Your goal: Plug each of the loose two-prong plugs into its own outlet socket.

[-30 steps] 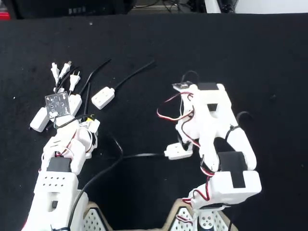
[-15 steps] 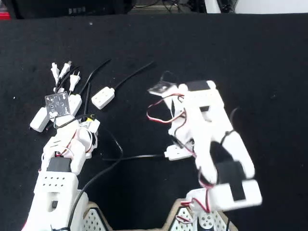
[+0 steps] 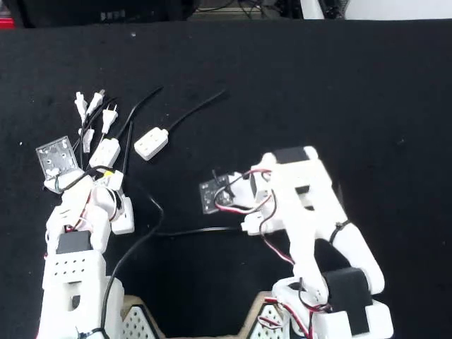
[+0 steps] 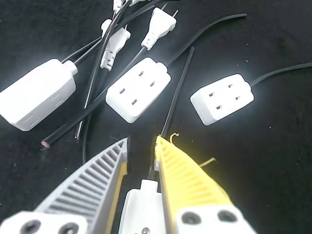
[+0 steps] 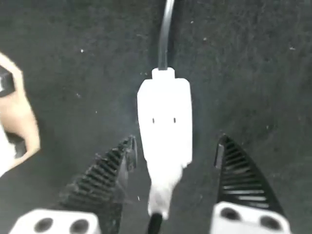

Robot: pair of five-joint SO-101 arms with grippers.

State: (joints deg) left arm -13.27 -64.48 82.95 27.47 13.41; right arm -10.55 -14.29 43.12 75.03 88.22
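My left gripper is part shut and empty above a white outlet socket, whose black cord runs forward between the grey and yellow fingers. Ahead of it lie three white outlet sockets: a large one, a middle one and a farther one. Loose two-prong plugs lie beyond them. My right gripper stands open, its black fingers on either side of a white joined connector with cord at both ends. From above, that connector lies by the right arm, and the left gripper sits near the sockets.
Black cords trail across the black table. One long cord curves between the two arms toward the front edge. The loose plugs bunch at the far left. The right and far parts of the table are bare.
The right arm has turned its wrist over the white connector. The left arm has shifted left, uncovering the middle socket.
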